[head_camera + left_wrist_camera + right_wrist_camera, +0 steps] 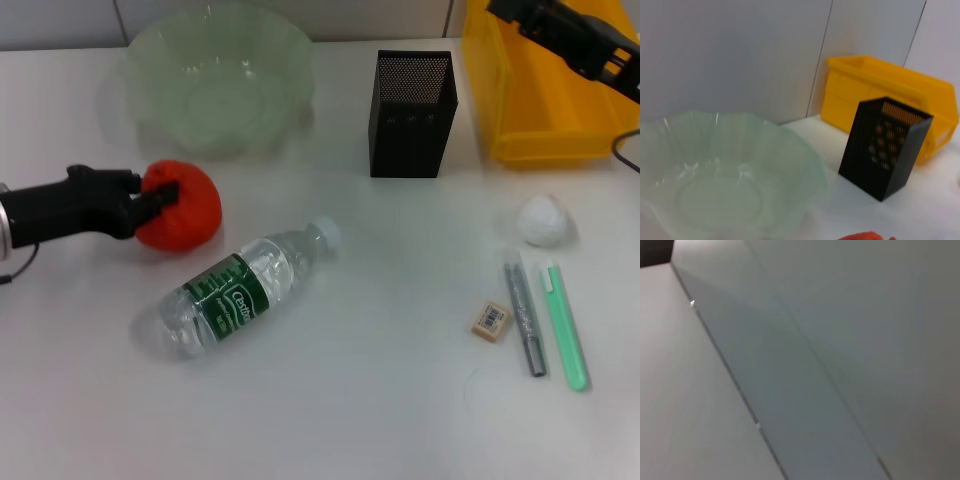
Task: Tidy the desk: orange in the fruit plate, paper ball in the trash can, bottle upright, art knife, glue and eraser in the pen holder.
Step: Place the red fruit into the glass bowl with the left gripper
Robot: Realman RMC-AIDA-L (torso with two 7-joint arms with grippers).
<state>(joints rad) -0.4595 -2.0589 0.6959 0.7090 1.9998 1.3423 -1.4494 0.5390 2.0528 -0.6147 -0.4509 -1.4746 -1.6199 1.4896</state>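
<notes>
Left gripper point(150, 200), fingers apparently clamped on the orange point(180, 205); lift clear of the wavy rim, then release over the fruit plate point(215, 85).

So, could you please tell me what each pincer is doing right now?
Left pincer: closed on the orange.
Right pincer: cannot be told, above the bin.

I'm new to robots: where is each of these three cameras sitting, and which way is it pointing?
Head view: on the robot's head, looking down at the desk; shows the left hand at the orange and the right arm over the trash can.
Left wrist view: on the left arm, low, facing the fruit plate, pen holder and trash can; a sliver of orange shows, no hand.
Right wrist view: on the right arm, facing a plain wall.
Head and left wrist views share the plate, holder, can and orange.
</notes>
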